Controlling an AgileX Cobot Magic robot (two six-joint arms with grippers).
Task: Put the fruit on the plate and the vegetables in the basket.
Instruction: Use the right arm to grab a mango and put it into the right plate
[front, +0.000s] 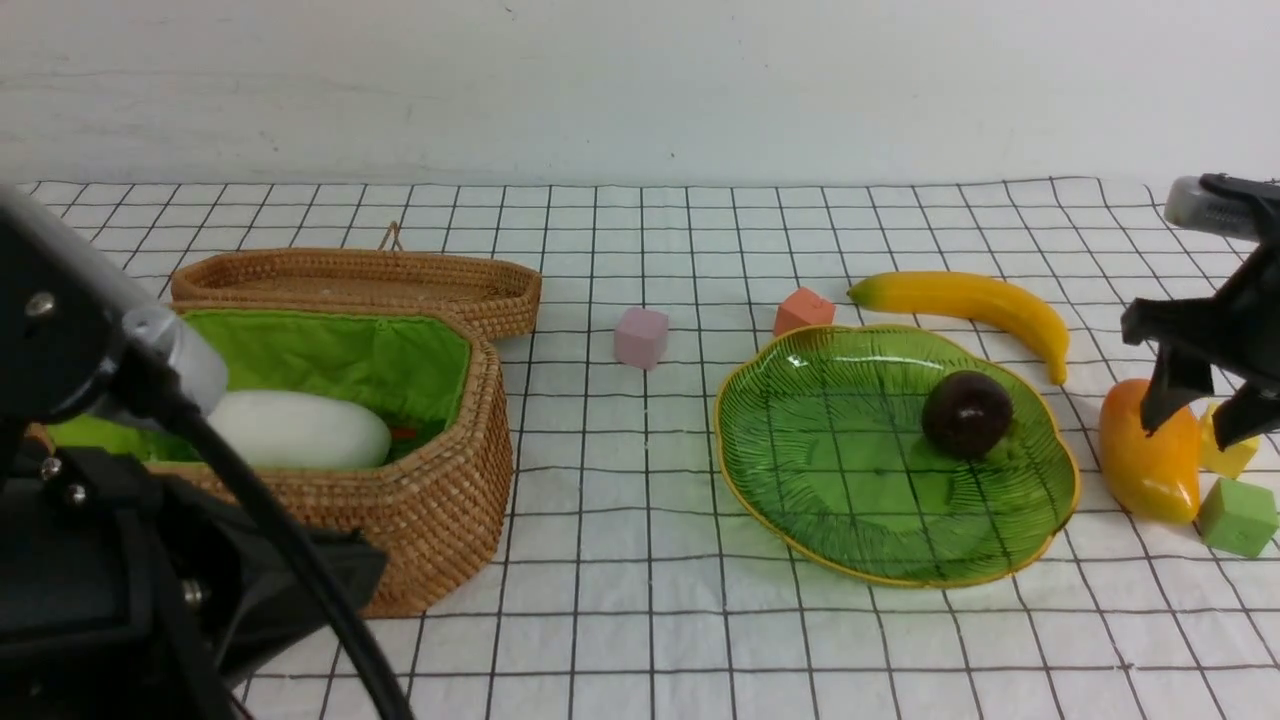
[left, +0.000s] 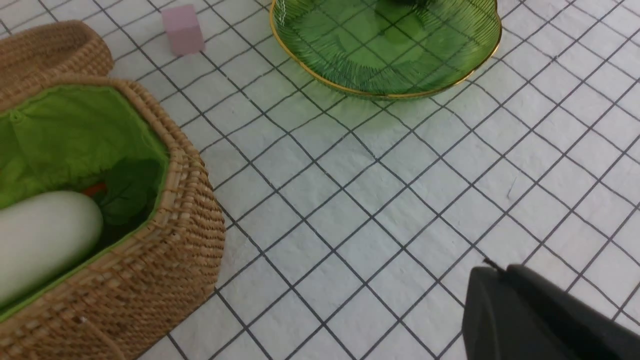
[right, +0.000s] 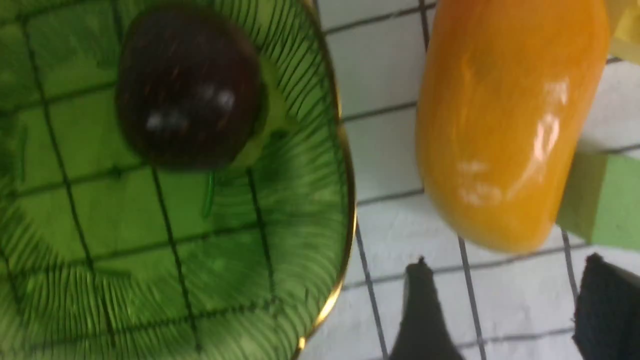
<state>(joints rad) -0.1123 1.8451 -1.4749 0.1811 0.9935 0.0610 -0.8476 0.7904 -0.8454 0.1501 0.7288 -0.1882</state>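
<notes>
Right wrist view: seemingly lining up on the mango (right: 510, 120), lying outside the plate (right: 350, 215); right gripper (right: 507, 300) spread wide, empty; left gripper (left: 500, 267) closed. Next, straddle, squeeze, lift across the rim.

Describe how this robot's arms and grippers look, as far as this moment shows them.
The left arm, close to the camera, is mostly black, with a silvery grey rounded part, small metal screws and a black cable running down across it. The left gripper shows dark, narrow tips. The right gripper is black with jagged-looking, tapered fingers; above it sits a grey, rounded part. No markings are legible.
</notes>
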